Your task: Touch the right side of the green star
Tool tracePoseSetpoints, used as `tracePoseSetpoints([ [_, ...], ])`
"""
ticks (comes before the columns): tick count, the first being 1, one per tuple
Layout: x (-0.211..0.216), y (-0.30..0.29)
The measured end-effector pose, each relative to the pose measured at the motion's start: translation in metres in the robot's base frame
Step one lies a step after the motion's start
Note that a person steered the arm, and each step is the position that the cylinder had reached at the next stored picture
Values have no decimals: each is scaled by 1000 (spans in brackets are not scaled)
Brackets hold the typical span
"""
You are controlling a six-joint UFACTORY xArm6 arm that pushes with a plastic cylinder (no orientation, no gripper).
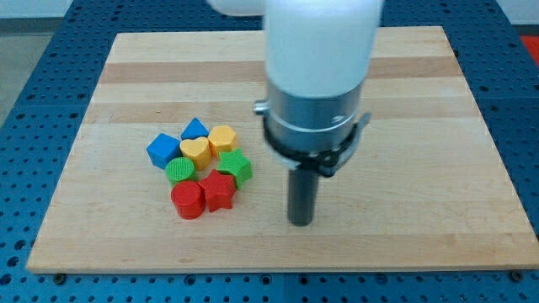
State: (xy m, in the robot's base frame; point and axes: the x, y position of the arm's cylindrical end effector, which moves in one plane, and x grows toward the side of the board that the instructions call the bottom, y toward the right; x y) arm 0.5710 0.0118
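The wooden worktop [421, 101] fills most of the view, a pale board resting on a blue perforated surface [25, 50] that shows along the edges. Over the board's middle hangs the arm's white housing [318, 46], dropping from the view's top into a grey metal collar [313, 118] with a black clamp ring, and from that the dark rod runs straight down. There is no claw on this arm, so nothing can be said of how wide it stands or what it holds; the rod ends in my tip [301, 222], which stands on bare wood and touches no block.

All eight blocks sit in one tight cluster toward the view's left of the rod. At the cluster's top are the blue triangular block [194, 129] and the yellow hexagonal block [223, 137]; beside them lie the blue cube [163, 151] at the far left and the yellow heart [195, 151] in the middle. Below come the green cylinder [179, 171] and the green star [236, 167], then the red cylinder [188, 200] and the red star [219, 191] at the view's bottom.

The green star is the cluster's rightmost block, touching the yellow hexagonal block above and the red star below. Its right side faces open wood, with no block between it and my tip, which stands apart to the view's right and somewhat lower.
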Motion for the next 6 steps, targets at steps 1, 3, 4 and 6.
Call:
tracePoseSetpoints([
  [1, 0, -10],
  [3, -58, -18],
  [4, -53, -28],
  [6, -40, -39],
])
